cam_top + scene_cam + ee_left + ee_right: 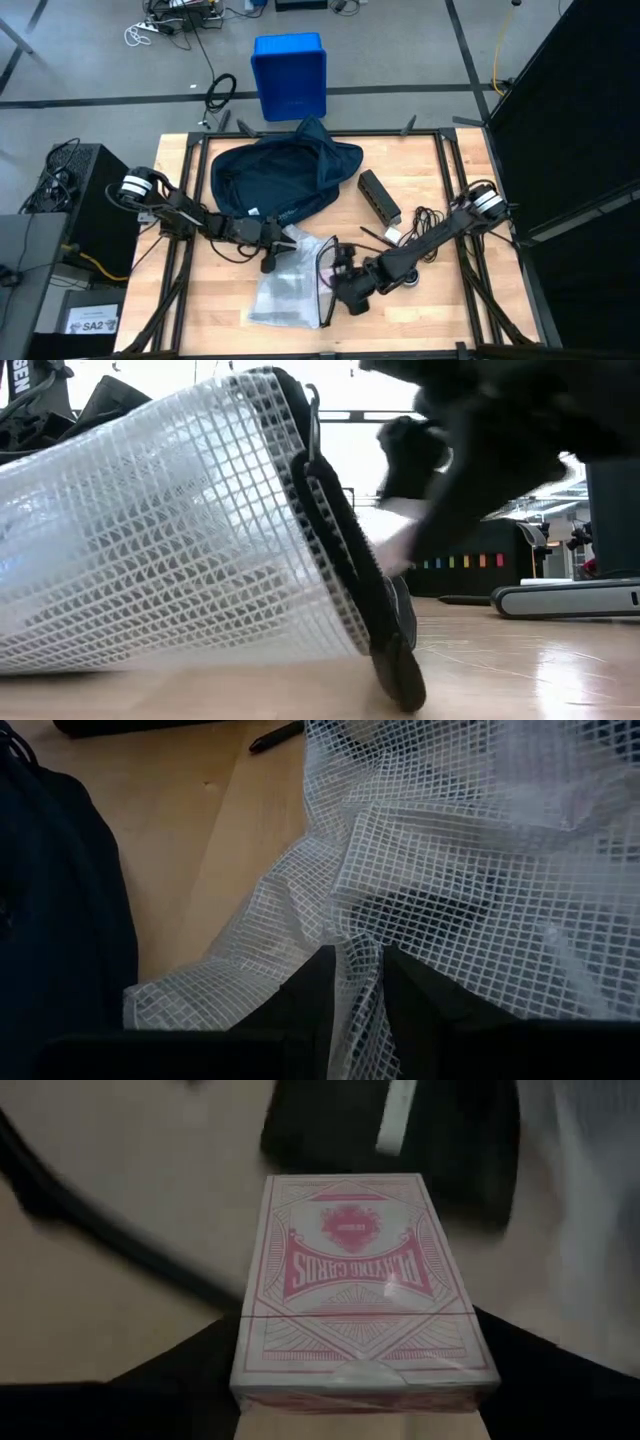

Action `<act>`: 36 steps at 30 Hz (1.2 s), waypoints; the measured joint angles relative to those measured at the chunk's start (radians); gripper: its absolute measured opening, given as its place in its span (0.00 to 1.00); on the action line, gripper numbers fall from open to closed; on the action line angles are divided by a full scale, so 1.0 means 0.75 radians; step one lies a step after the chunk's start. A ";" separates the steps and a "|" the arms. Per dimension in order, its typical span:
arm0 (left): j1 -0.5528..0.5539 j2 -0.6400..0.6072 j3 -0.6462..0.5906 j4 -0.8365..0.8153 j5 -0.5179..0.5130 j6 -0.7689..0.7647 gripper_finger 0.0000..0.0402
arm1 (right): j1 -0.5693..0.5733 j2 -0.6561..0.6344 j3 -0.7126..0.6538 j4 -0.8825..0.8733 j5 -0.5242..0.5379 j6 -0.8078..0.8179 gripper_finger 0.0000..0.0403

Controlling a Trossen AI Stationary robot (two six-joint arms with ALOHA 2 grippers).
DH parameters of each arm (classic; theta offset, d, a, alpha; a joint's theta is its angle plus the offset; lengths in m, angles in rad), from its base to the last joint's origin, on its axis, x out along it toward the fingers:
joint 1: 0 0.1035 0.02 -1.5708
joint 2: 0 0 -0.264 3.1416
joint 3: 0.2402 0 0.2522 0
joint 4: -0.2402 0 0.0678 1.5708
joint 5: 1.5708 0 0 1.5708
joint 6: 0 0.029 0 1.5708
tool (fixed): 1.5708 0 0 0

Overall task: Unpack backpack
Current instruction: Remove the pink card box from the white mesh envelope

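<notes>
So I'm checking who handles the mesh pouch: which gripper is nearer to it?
Left. The left gripper pinches the mesh pouch at its edge near the backpack; the right gripper, beside its zipper end, holds a playing card deck.

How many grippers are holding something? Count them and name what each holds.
2. The left gripper pinches the mesh pouch next to the backpack. The right gripper grips a playing card box by the pouch's dark-edged end.

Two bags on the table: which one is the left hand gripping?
The clear mesh pouch, pinched by the left hand. The navy backpack lies behind it, ungripped. The right hand holds a card deck.
</notes>
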 joint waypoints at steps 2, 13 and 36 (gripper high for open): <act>0.000 0.000 0.000 0.000 0.000 0.000 0.15 | 0.010 -0.019 0.000 -0.113 0.005 0.077 0.69; 0.000 0.000 0.000 -0.001 0.000 -0.001 0.15 | 0.095 -0.266 -0.081 -0.284 0.154 0.261 0.69; 0.000 0.000 0.000 0.010 -0.001 -0.006 0.15 | 0.066 -0.511 -0.559 -0.197 0.199 0.747 0.85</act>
